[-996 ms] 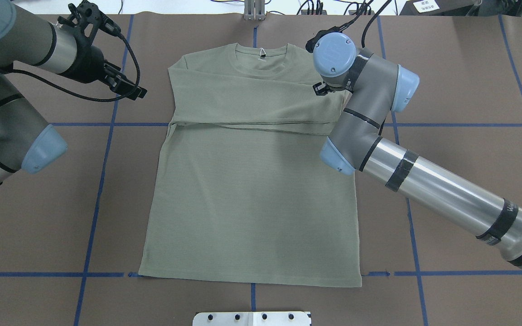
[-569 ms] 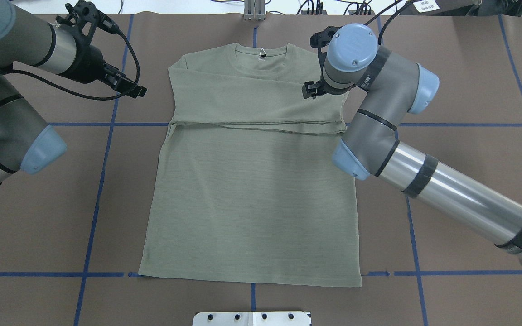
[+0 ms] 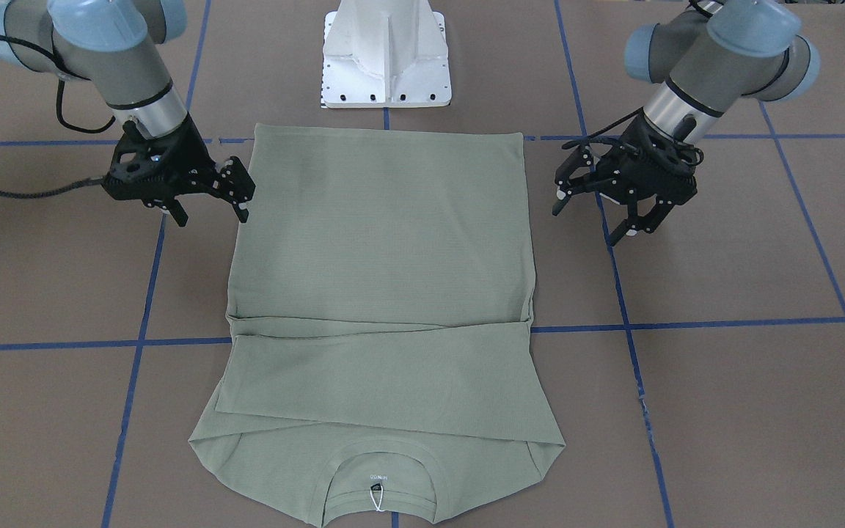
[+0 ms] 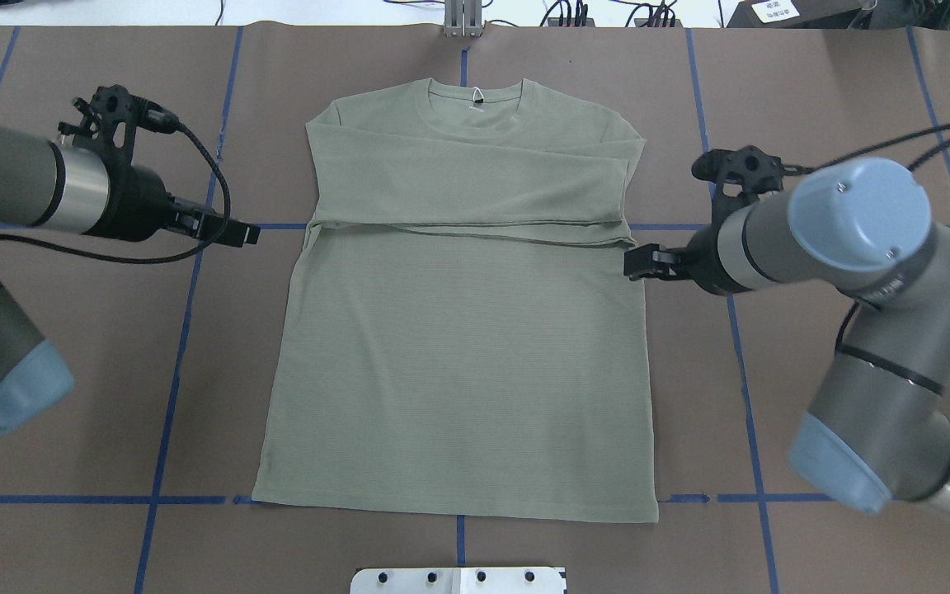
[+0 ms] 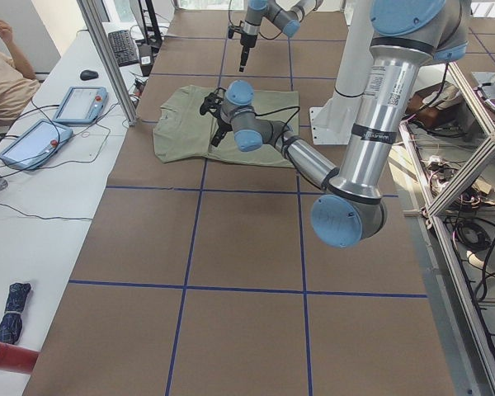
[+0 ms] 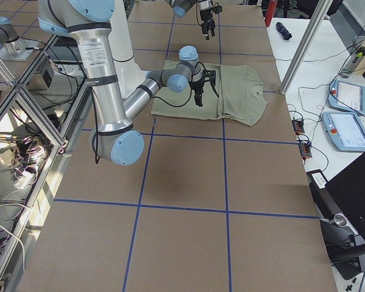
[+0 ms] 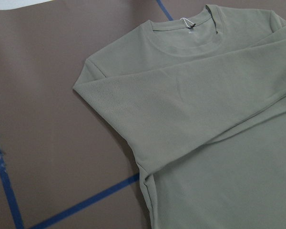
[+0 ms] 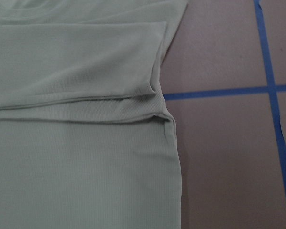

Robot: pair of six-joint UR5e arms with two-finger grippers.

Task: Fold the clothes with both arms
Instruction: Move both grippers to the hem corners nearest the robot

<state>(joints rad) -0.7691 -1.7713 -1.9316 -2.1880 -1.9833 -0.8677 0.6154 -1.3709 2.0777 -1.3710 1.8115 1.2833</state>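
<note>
The shirt (image 4: 458,371) lies flat on the table (image 4: 854,99) between the two grippers. Its long axis, collar (image 4: 475,103) to hem, runs across the line joining them, and both sleeves (image 4: 475,181) are folded over the chest. The right gripper (image 3: 208,211) has its jaws spread and empty, with the inner finger just beside the shirt's side edge, slightly hemward of the sleeve fold. The left gripper (image 3: 598,220), jaws likewise spread and empty, stands apart from the opposite edge, level with that fold. The right arm is therefore nearer, and each gripper would probably need to move inward to reach its own edge.
</note>
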